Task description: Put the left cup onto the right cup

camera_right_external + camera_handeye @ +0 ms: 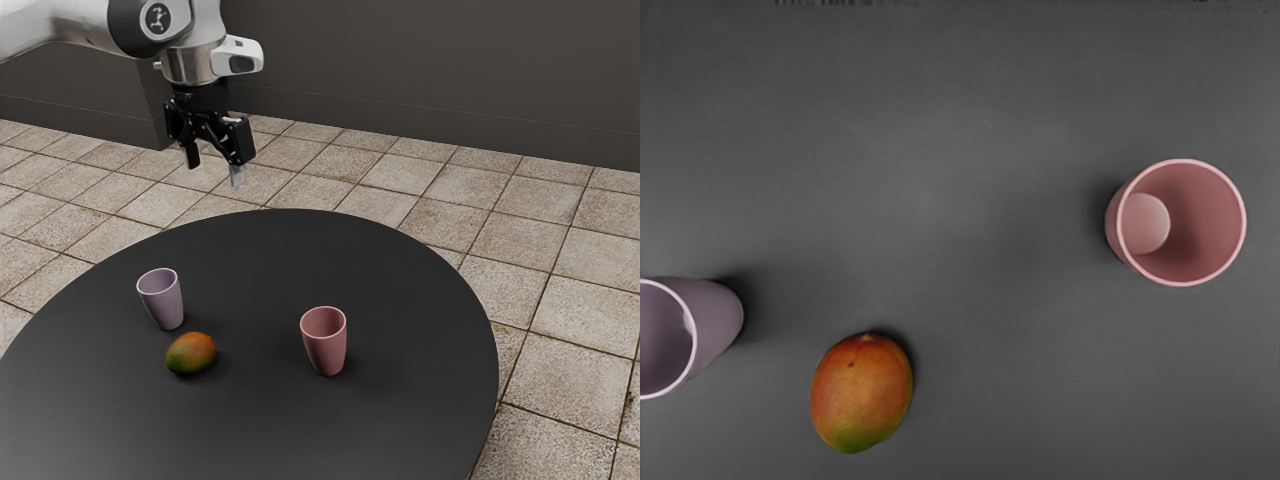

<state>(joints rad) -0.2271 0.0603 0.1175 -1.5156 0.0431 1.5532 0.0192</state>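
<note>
A lilac cup [161, 298] stands upright on the round black table [330, 260], toward the exterior view's left. A pink cup [323, 340] stands upright to its right, well apart from it. My gripper [213, 165] hangs high above the table's far edge, open and holding nothing, far from both cups. From the wrist camera I look straight down into the pink cup [1178, 222]; the lilac cup [680, 335] is partly cut off at the picture's edge. Both cups are hollow and bare inside.
A mango [190, 352] lies on the table just in front of the lilac cup, between the two cups but closer to the lilac one; it is the same mango [861, 391] in the wrist view. Tiled floor surrounds the table.
</note>
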